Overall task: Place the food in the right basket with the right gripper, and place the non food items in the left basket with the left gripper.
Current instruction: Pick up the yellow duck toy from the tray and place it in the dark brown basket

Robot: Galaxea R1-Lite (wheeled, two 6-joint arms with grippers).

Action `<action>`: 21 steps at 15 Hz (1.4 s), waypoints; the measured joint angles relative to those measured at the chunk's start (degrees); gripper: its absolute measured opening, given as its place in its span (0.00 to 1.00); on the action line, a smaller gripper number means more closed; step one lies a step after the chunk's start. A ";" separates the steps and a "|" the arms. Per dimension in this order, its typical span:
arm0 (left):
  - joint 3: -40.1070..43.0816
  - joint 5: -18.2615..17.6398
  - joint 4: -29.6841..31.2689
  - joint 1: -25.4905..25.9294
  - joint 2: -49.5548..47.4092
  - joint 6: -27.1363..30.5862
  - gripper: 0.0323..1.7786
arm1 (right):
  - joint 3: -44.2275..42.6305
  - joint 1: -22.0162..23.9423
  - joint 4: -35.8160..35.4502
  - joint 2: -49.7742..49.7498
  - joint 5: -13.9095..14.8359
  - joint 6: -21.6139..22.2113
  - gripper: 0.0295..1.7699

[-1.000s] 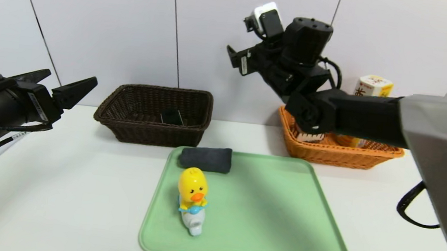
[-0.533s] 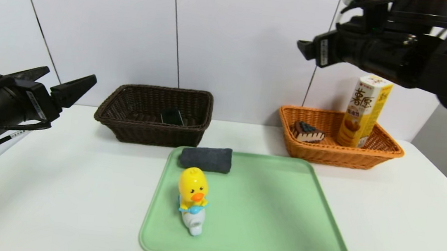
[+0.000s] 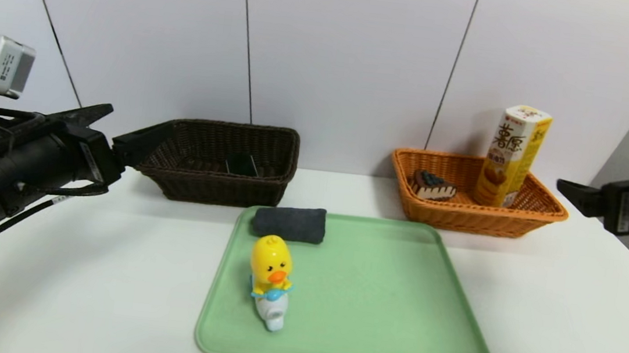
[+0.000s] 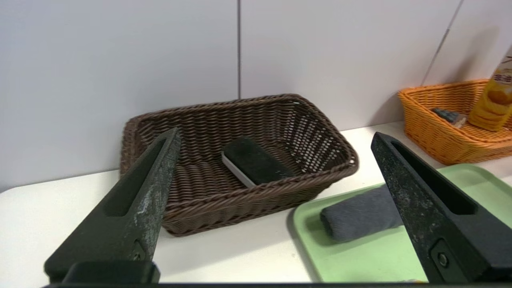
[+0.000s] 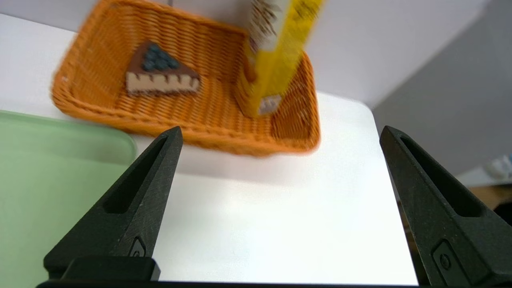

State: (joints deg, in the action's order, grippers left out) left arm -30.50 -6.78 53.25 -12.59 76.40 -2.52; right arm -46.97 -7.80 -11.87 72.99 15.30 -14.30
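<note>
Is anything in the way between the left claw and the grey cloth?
Nothing visible. The open left claw hangs off to the side above the table, and the grey cloth lies uncovered on the green tray.

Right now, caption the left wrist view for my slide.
Open left claw faces dark brown wicker basket holding an eraser; grey rolled cloth waits on green tray.

head high, frontal; wrists low; share orange basket [image 3: 544,215].
</note>
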 joint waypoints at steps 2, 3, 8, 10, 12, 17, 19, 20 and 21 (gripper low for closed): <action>-0.67 3.56 0.16 -4.82 0.94 -0.11 0.95 | 4.08 4.00 -2.82 -3.63 -1.69 1.10 0.96; -1.13 6.03 0.57 -7.28 1.60 -0.11 0.95 | 4.89 4.91 -2.93 -4.80 -2.43 1.21 0.96; -2.32 8.92 0.94 -12.04 4.25 1.62 0.95 | 7.17 5.88 -3.04 -7.41 -3.51 1.22 0.96; -2.77 8.86 0.24 -13.84 5.66 3.62 0.95 | 8.03 5.90 -3.04 -7.58 -3.54 1.21 0.96; -1.02 8.89 -0.68 -16.64 6.38 3.45 0.95 | 8.78 5.90 -3.04 -7.55 -3.58 1.49 0.96; 14.10 8.59 11.74 -22.32 6.45 -1.00 0.95 | 10.15 5.90 -3.00 -7.47 -3.67 2.34 0.96; 20.00 8.56 23.15 -23.92 7.30 -1.61 0.95 | 10.57 5.90 -3.01 -7.47 -3.69 2.36 0.96; 22.74 8.45 28.78 -25.19 7.89 -1.85 0.95 | 10.79 5.90 -3.04 -7.47 -3.62 2.29 0.96; 24.50 8.25 32.37 -26.40 8.52 -2.11 0.95 | 10.95 5.90 -2.97 -7.47 -3.62 2.32 0.96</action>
State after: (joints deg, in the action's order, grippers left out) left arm -6.00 1.48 85.61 -39.00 84.92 -4.63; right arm -36.02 -1.90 -14.85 65.51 11.68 -11.98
